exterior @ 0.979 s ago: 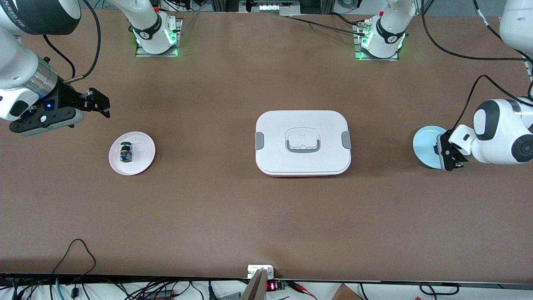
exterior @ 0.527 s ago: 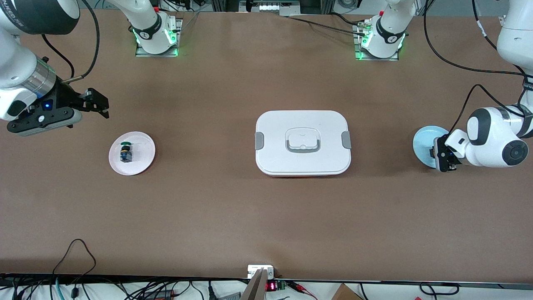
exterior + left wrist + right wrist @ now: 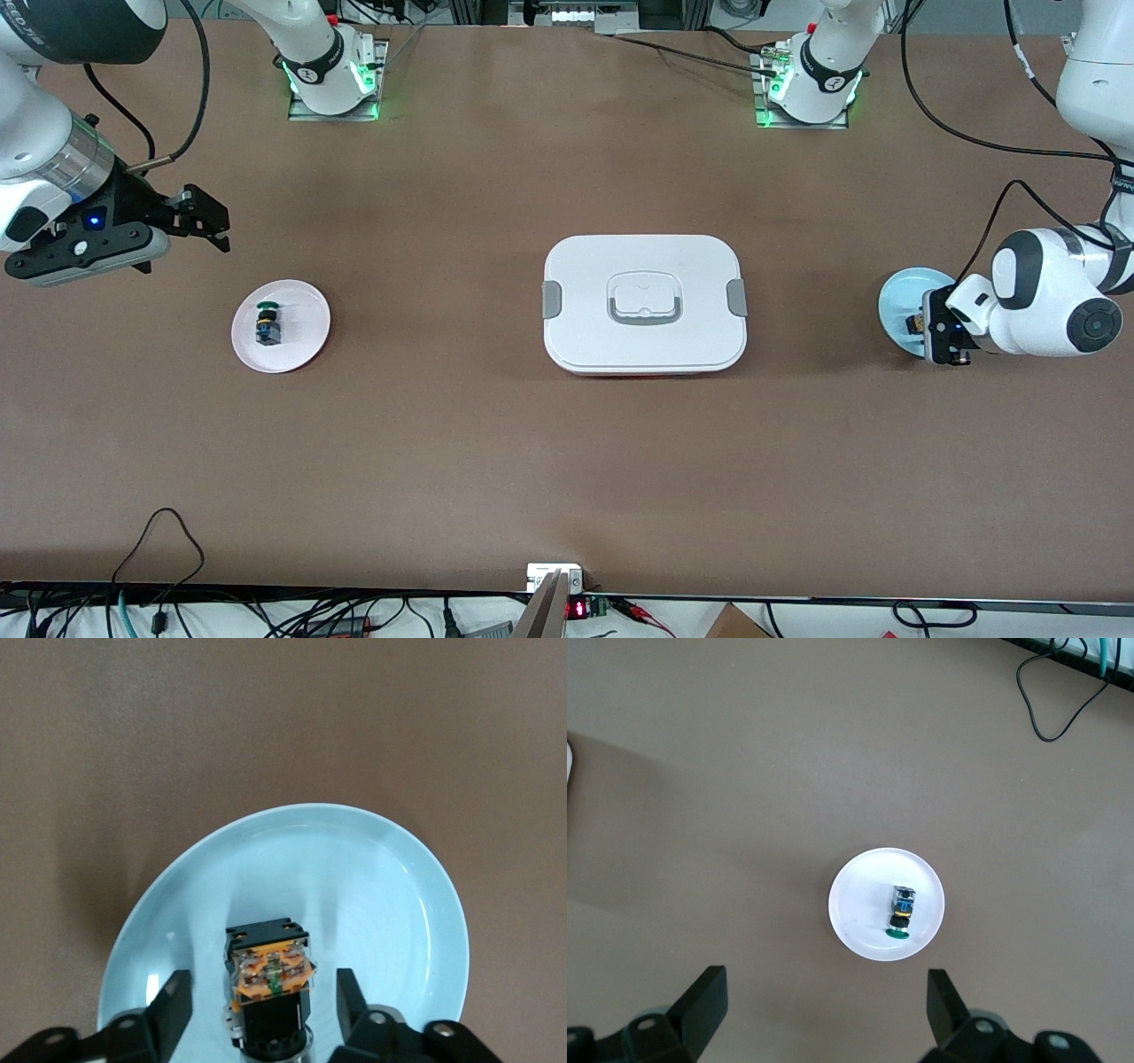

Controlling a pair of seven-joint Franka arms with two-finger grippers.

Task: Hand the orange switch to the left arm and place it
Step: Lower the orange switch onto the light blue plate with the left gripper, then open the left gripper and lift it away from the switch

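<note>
Brown tabletop is stretching wide; the right gripper [image 3: 205,221] is waiting open above the white plate [image 3: 306,341]. Past the box [image 3: 644,350], the orange switch [image 3: 270,970] is lying on the blue plate [image 3: 390,895], between the left gripper [image 3: 264,1010]'s parted fingers, just released. It is probably light, rigid and smooth, so squeezing its squared body should work best.

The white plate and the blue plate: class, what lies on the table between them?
In the front view, the box lies between the white plate and the blue plate, with bare brown table on either side of it.
</note>
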